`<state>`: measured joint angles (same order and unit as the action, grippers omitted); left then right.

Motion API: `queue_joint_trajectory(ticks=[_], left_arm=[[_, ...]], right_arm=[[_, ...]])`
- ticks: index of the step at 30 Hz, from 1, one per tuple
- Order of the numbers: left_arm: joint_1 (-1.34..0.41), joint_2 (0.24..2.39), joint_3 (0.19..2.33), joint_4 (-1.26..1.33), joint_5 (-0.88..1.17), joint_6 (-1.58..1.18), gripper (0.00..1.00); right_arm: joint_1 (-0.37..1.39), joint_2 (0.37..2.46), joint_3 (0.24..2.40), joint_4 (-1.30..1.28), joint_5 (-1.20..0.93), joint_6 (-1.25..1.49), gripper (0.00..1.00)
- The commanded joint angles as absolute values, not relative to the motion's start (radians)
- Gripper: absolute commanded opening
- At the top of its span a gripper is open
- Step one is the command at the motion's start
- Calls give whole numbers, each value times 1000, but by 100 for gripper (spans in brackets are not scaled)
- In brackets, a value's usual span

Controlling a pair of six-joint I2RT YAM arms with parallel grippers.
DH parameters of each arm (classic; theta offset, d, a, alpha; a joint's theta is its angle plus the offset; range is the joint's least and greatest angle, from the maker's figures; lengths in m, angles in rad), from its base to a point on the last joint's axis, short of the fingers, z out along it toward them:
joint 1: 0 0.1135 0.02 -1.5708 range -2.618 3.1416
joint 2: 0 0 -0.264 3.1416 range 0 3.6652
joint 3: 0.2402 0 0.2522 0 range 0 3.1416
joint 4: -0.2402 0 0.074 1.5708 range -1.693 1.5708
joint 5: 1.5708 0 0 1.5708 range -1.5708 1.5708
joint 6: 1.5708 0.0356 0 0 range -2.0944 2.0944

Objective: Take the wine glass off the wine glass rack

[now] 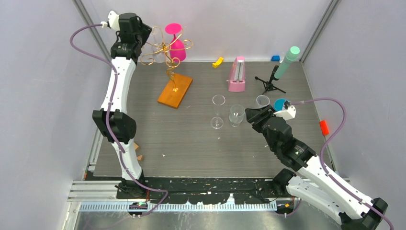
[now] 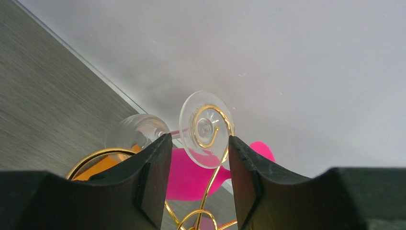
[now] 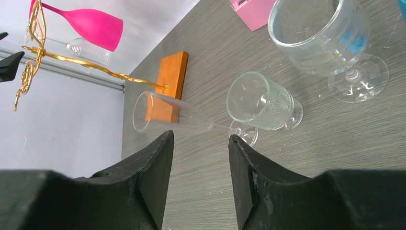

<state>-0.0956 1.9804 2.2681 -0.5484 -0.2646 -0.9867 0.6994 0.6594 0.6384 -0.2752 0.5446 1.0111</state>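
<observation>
Grey surface [image 1: 191,148] with two arms. The left arm [image 1: 115,91] stood stretched to the far-left corner, its wrist level with the top of the wine glass rack [image 1: 165,50], which rose from an orange base [image 1: 175,90]. The right arm [image 1: 306,163] lay low, reaching toward mid-surface. A clear wine glass [image 2: 191,120] hung by its foot on a spiral. The left fingers [image 2: 153,172], half apart, flanked that foot; contact could not be told. The right fingers [image 3: 153,167] were parted, holding nothing.

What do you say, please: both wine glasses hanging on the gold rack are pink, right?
Not both: a pink wine glass and a clear wine glass hang on the gold rack, as the left wrist view shows.
</observation>
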Motion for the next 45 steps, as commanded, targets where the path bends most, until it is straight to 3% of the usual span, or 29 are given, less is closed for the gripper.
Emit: queue_joint_trajectory(ticks=[1, 17, 32, 45], left_arm=[[-105, 1982, 2296, -515, -357, -1025, 48], [-100, 2067, 2373, -528, -317, -1109, 47], [-100, 2000, 2262, -410, -282, -1143, 2], [-100, 1879, 2025, -54, -225, -1175, 0]], right_arm=[[704, 654, 680, -262, 585, 1008, 51], [703, 586, 665, -308, 634, 996, 51], [704, 574, 658, -313, 644, 992, 51], [703, 578, 656, -313, 645, 991, 50]])
